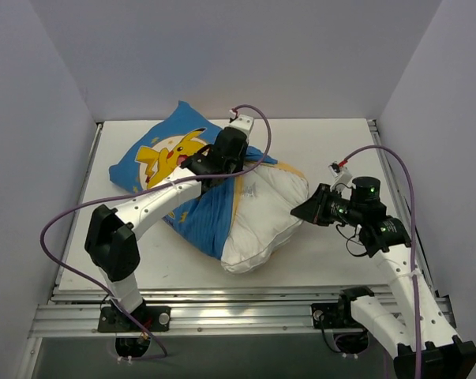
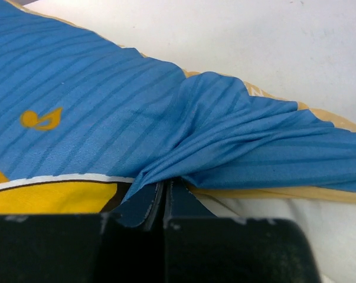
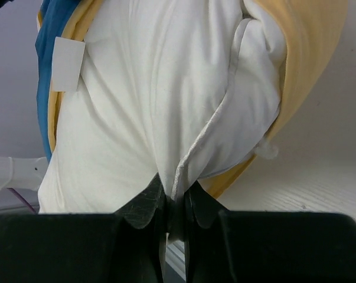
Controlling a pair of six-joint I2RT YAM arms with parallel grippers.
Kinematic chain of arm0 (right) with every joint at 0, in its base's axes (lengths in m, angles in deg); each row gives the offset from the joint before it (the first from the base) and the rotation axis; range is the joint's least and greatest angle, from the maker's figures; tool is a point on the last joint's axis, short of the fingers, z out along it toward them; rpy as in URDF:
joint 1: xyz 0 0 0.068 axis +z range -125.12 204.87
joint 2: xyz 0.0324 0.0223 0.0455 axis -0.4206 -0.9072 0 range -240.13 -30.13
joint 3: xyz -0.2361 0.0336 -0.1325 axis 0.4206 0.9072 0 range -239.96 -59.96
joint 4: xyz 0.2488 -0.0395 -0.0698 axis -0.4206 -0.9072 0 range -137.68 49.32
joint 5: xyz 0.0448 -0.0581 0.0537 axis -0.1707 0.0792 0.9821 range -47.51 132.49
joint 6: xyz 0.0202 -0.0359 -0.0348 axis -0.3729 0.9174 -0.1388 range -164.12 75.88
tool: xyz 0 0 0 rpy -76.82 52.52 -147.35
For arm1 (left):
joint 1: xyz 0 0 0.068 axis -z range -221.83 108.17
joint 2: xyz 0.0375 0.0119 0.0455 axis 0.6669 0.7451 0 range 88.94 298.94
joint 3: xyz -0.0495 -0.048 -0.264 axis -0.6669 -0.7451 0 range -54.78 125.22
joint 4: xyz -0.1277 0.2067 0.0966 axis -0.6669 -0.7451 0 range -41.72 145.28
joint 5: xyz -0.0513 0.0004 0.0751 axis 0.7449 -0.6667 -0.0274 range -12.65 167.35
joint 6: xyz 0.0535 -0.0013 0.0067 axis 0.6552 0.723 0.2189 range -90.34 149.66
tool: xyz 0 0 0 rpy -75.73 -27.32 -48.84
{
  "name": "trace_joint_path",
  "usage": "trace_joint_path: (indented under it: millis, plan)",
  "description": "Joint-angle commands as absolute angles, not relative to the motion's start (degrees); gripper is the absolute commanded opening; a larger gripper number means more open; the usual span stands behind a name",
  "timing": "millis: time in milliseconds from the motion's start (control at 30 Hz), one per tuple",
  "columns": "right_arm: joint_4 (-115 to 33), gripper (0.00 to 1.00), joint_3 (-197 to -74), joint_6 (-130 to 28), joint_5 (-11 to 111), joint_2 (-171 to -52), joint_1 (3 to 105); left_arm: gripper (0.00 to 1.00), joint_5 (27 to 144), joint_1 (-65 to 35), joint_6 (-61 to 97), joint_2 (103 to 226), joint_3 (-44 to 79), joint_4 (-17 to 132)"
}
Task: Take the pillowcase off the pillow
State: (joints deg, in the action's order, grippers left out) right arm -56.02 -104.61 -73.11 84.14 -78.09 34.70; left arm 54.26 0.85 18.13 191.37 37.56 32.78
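Our left hand (image 2: 165,193) is pinched tight on a fold of the pillowcase (image 2: 107,100). Our right hand (image 3: 175,203) clamps the seam of the white pillow (image 3: 160,88).

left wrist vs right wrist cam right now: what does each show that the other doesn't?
Only left wrist: the striped blue outside of the pillowcase, with a small yellow mark and the edge of the yellow print. The left jaws are shut on a pinched fold of it.
Only right wrist: the white sewn tag on the pillow, and the right jaws shut on the pillow's seam edge.
Both: some blue case fabric, its yellow lining, white pillow, and closed black jaws at the bottom.
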Motion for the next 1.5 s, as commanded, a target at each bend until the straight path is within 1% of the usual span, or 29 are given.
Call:
trace_joint_path:
  millis: [0,100,167,200,233,267,333,367,433,500,667,733,833,900,933,967,1033,1067,1100,1133,1200,1233,1333,1467]
  plan:
    - [-69.2,0.00,-111.9,-66.4,87.4,-71.9,34.2,0.02,43.8,-5.6,21.3,189.9,33.5,29.9]
    - [-69.5,0.00,-108.5,-66.5,82.1,-72.9,34.3,0.03,54.6,-4.0,20.9,185.5,28.6,36.9]
    - [-65.1,0.00,-105.4,-69.0,80.5,-73.3,34.4,0.07,59.2,-2.4,19.6,184.2,26.4,38.8]
    - [-63.1,0.00,-104.4,-70.3,79.6,-73.4,34.3,0.12,63.1,-1.4,19.2,183.6,26.0,39.4]
    - [-59.0,0.00,-103.5,-71.6,78.8,-73.9,34.3,0.17,64.2,0.9,18.4,183.4,25.8,40.2]
    - [-57.2,0.00,-101.8,-73.1,77.4,-74.4,34.3,0.33,64.9,1.9,17.7,183.2,25.8,40.2]
    - [-52.1,0.00,-100.2,-76.5,75.9,-76.3,34.5,0.50,65.6,4.7,15.3,180.9,25.2,41.7]
    - [-50.8,0.00,-99.4,-77.0,73.3,-77.0,34.4,0.70,65.7,5.4,14.2,179.7,24.6,42.4]
    - [-47.2,0.00,-97.5,-77.7,70.5,-79.2,34.5,0.84,65.5,6.8,12.0,175.6,23.7,42.5]
    - [-45.0,0.00,-96.7,-77.9,68.7,-81.1,34.3,0.94,65.0,7.0,11.3,171.6,23.5,40.6]
    - [-41.2,0.00,-98.5,-77.8,67.7,-87.7,34.2,0.97,59.6,7.3,13.4,161.5,20.2,30.6]
    - [-39.3,0.00,-100.2,-77.3,66.1,-90.1,34.1,0.97,60.1,7.5,14.4,157.4,19.0,26.2]
    - [-39.2,0.01,-102.4,-76.1,63.0,-94.4,33.8,0.96,64.3,8.4,12.1,154.0,15.4,22.1]
    - [-39.8,0.07,-105.2,-75.1,61.9,-96.4,33.6,0.96,67.1,9.8,9.4,152.1,10.7,22.4]
    - [-40.4,0.11,-106.4,-74.8,60.9,-97.9,33.5,0.95,67.5,10.8,6.1,151.5,9.1,22.9]
    - [-42.3,0.23,-108.1,-74.6,60.7,-98.2,33.5,0.93,67.6,11.8,4.4,151.2,6.2,23.6]
    - [-43.8,0.34,-108.8,-73.8,61.2,-97.4,33.4,0.92,67.0,15.3,1.1,150.8,4.0,26.1]
    - [-44.4,0.46,-108.8,-73.7,62.0,-96.8,33.4,0.92,66.2,16.6,0.4,151.1,3.2,26.6]
    - [-46.1,0.52,-108.3,-73.1,62.3,-95.4,33.5,0.92,64.4,17.7,-0.4,151.8,2.2,27.3]
    - [-47.3,0.64,-108.0,-72.9,62.5,-94.6,33.4,0.91,63.9,19.5,-0.6,152.1,1.9,27.7]
    - [-50.2,0.74,-105.9,-72.4,63.8,-91.4,33.4,0.91,63.6,20.6,-1.4,153.8,1.7,28.6]
    - [-51.2,0.82,-105.1,-72.4,63.9,-90.1,33.5,0.91,64.0,21.5,-1.6,154.3,1.8,29.3]
    - [-55.6,0.91,-102.3,-72.1,64.8,-84.1,33.5,0.91,65.0,23.6,-2.1,157.0,2.4,32.2]
    - [-61.4,0.95,-101.6,-71.2,68.1,-78.3,33.7,0.91,65.5,25.4,-2.0,162.6,3.6,33.9]
